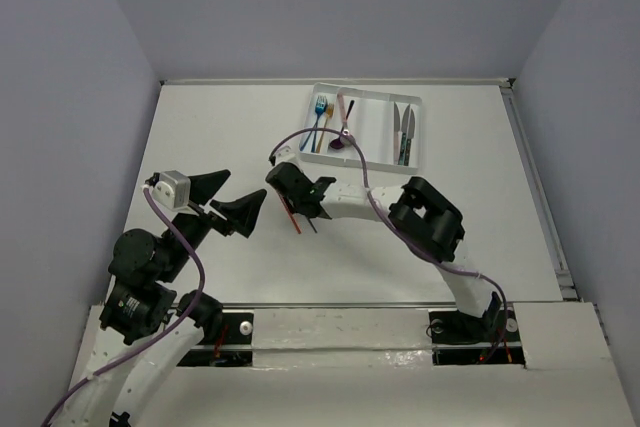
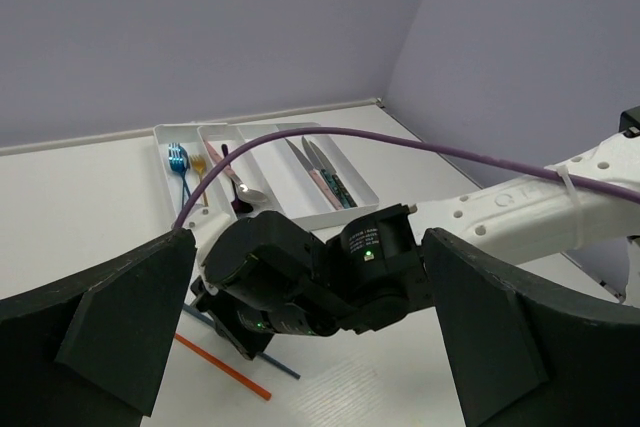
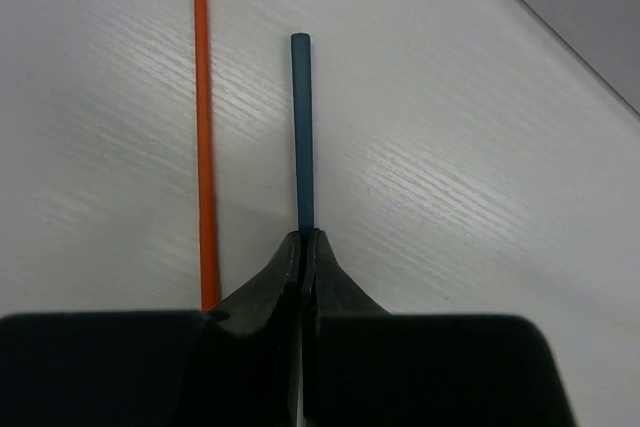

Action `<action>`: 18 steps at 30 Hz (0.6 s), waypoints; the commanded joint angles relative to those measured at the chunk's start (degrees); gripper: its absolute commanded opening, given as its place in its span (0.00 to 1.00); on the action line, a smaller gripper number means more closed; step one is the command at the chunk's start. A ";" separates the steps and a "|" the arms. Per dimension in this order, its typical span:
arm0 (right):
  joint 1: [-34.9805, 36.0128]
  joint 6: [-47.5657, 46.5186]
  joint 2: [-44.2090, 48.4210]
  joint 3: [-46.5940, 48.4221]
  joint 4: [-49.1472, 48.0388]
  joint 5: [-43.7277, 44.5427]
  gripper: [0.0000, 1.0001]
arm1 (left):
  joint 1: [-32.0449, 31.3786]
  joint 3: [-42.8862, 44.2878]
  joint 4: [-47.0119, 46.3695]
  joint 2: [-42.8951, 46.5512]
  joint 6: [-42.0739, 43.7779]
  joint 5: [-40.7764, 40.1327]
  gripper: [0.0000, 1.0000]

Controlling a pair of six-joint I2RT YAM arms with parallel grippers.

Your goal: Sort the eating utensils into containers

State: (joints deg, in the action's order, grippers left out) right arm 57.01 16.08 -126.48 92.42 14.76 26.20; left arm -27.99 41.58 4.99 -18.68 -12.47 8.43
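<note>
**Top external view.** The right fingers were down at the counter, over the chopsticks and well short of the white tray. The left fingers hung spread apart just beside them, holding nothing. The red chopstick showed; the teal one was hard to make out.

**Left wrist view.** The right wrist hid the grasp point. The red chopstick and teal chopstick lay beneath it.

**Right wrist view.** The right fingers were together, clamped on the middle of the teal chopstick. Its long axis ran straight ahead from the tips. The red chopstick lay roughly parallel just to the left, ungripped. The tray was cut off at upper right. Whether the teal chopstick was clear of the counter could not be told.
</note>
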 commanded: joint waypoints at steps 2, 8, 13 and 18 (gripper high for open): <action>-2.25 -4.03 8.95 -4.35 -5.09 2.28 0.00 | 0.39 0.34 -3.06 0.04 0.43 0.71 0.99; -15.23 -3.07 15.99 -7.16 -9.56 -4.20 0.00 | 0.39 0.34 -3.15 0.04 0.34 0.98 0.99; -26.13 0.27 13.46 -4.01 -10.90 -8.70 0.00 | 0.39 0.43 -3.15 0.13 0.34 0.80 0.99; -34.06 6.15 6.34 4.59 -8.17 -15.54 0.00 | 0.39 0.43 -3.15 -0.13 0.34 0.89 0.99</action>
State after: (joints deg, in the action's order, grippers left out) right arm 26.00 17.06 -115.42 90.80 6.52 17.74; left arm -27.99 41.58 4.99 -18.68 -12.47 8.60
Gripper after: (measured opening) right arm 0.032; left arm 0.991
